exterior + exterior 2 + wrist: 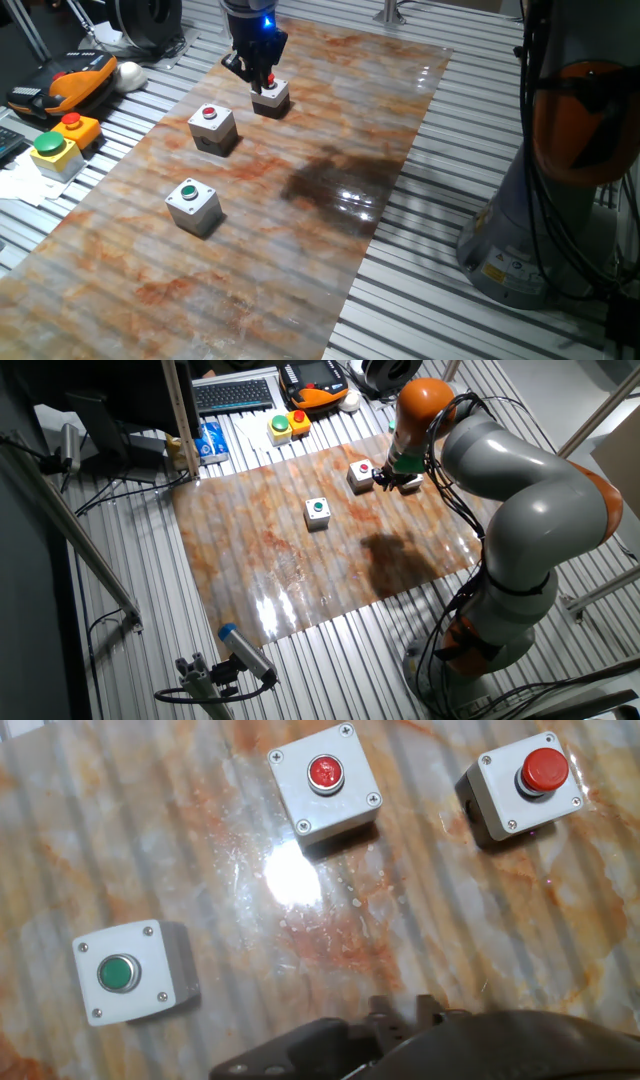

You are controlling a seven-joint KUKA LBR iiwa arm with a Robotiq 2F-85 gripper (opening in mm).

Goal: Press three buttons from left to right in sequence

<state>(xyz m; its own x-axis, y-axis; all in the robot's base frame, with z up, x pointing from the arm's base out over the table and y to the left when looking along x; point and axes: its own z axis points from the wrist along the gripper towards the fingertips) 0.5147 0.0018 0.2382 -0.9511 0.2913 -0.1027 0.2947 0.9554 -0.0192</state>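
Three light-grey button boxes sit in a row on the marbled mat. The green-capped box (193,205) is nearest, a red-capped box (212,128) is in the middle, and a second red-capped box (270,96) is farthest. My gripper (258,78) hangs right over the far box, its fingertips well above the red cap. In the other fixed view the gripper (392,478) hides that box, beside the red box (361,475) and green box (318,511). The hand view shows the green box (122,975), a flat red one (325,780) and a raised red one (525,785).
A yellow box with a green button (55,152) and an orange box with a red button (75,128) stand off the mat at the left. A teach pendant (70,82) lies behind them. The arm's base (545,230) rises at the right.
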